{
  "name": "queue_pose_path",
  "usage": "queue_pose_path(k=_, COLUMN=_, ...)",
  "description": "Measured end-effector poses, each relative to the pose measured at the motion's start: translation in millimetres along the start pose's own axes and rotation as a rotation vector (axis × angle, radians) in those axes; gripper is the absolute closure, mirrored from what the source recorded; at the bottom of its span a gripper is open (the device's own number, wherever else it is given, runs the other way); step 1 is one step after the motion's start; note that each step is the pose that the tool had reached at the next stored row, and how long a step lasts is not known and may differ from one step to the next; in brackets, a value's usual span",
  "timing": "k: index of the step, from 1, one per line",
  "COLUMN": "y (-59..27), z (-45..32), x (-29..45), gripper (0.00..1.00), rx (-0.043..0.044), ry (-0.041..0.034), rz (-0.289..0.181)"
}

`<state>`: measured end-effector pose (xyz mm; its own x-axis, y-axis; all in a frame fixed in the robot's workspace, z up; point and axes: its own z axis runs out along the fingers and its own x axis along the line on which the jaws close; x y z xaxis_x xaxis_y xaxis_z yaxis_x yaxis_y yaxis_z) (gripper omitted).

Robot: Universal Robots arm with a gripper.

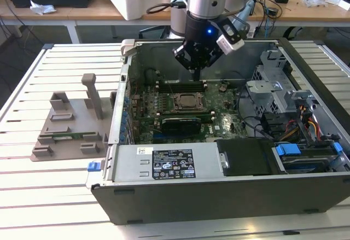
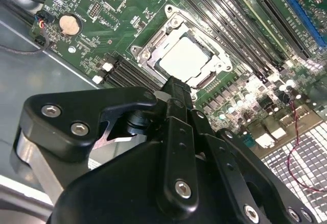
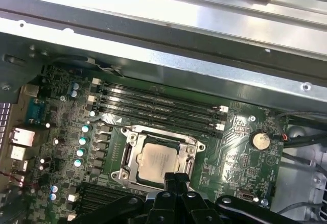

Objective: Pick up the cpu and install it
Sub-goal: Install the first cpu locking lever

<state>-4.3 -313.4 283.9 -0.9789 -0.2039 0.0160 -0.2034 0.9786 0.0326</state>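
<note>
exterior view: pincer (image 1: 197, 76) hangs inside the open computer case (image 1: 164, 166) on the slatted worktop (image 1: 33, 196), right over the motherboard (image 1: 224, 121).
second wrist view: cpu (image 2: 185, 59) lies flat in its socket, silver top up. The pincer tip is just beside its edge; can't tell if they touch.
first wrist view: pincer pinched narrow, gripping nothing. The cpu sits in the socket, with the memory slots (image 3: 158, 104) close by.

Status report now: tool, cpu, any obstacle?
Tool shut, holding nothing, above the socket. Cpu lies in the socket. No obstacle seen.
</note>
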Motion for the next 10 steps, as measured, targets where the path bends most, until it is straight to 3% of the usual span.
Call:
queue_pose_path(k=5, y=0.2, z=-4.7, x=0.0, gripper=0.89, rx=-0.0002, ry=-0.0006, rz=0.015)
queue_pose_path(k=10, y=0.1, z=-4.8, x=0.1, gripper=0.89, rx=0.0114, ry=0.0, rz=0.08)
